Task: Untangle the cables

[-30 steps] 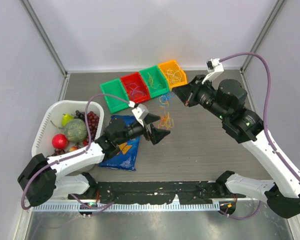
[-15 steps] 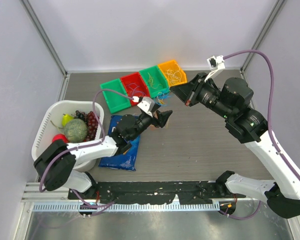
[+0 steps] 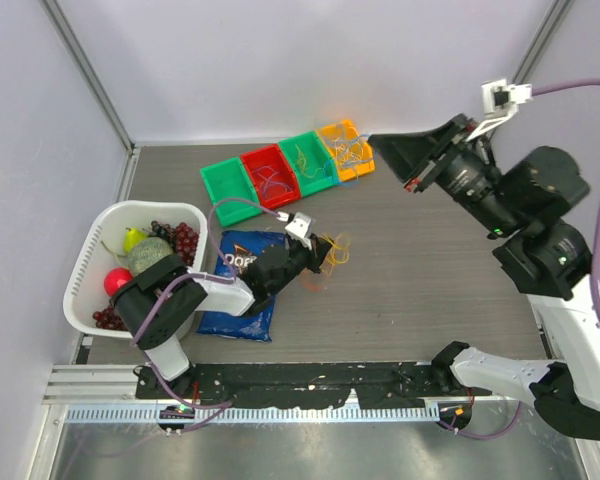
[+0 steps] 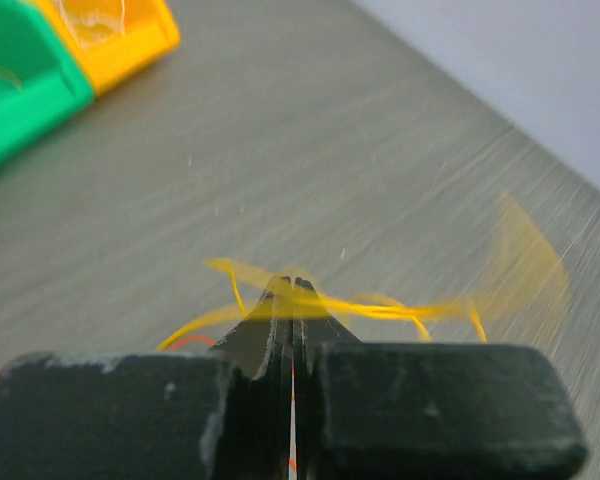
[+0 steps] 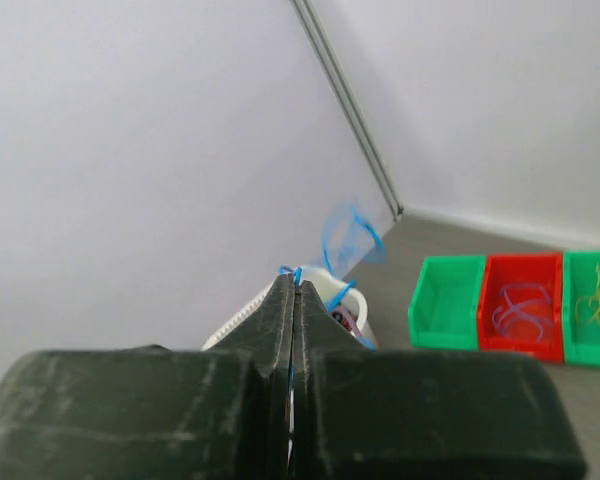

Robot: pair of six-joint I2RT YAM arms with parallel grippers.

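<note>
A grey table (image 3: 430,290) with a fine brushed grain fills the middle, closed in by plain pale walls: a back wall (image 3: 310,60), a left wall (image 3: 30,150) and a right wall (image 3: 585,110). A slim metal left post (image 3: 85,70) and a right post (image 3: 545,25) run up the two back corners. Along the near edge lies a black strip (image 3: 310,378), then a ribbed metal rail (image 3: 310,412), and the light is soft and even, with only faint shadows.

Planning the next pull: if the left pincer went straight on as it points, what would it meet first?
Probably the bare table beyond the yellow cable that the left pincer grips; the orange bin lies off to the side. Depth is unclear.
</note>
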